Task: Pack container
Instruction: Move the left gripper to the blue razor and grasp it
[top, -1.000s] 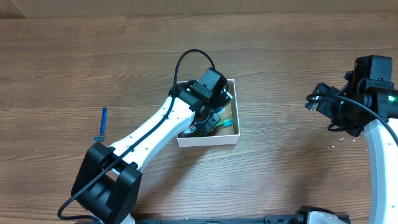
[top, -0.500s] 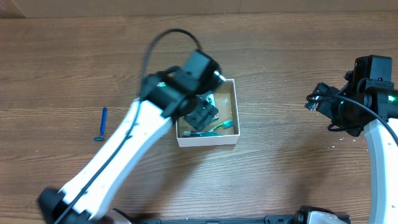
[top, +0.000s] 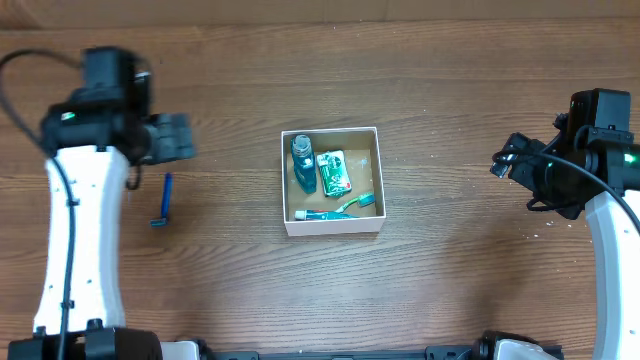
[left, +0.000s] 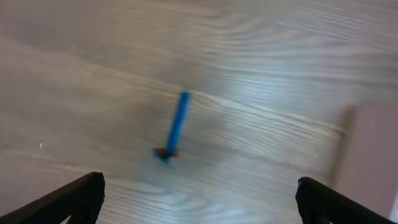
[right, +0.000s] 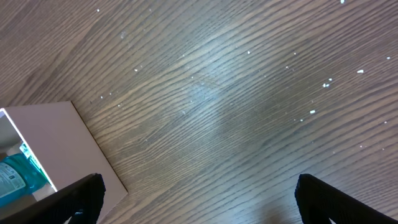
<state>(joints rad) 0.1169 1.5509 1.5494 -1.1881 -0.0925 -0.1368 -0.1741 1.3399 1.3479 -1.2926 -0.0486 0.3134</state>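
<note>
The container (top: 333, 224), a square white-walled box with a brown floor, sits mid-table. Inside lie a blue bottle (top: 303, 163), a green packet (top: 334, 172) and a green toothbrush (top: 346, 207). A blue razor (top: 163, 199) lies on the wood far to its left. My left gripper (top: 180, 138) hangs open high above and beside the razor; the left wrist view shows the razor (left: 175, 126) blurred ahead of my wide-apart left gripper (left: 199, 199). My right gripper (top: 505, 160) stands open and empty to the right of the box. The right wrist view shows the container's corner (right: 62, 149) left of the right gripper (right: 199, 199).
Bare brown wooden table surrounds the box on every side. The left arm's white links run down the left edge and the right arm's down the right edge of the overhead view.
My left arm has swung from over the container to the far left, near the razor, with its jaws wide. The box's contents now show uncovered. The right arm has not moved.
</note>
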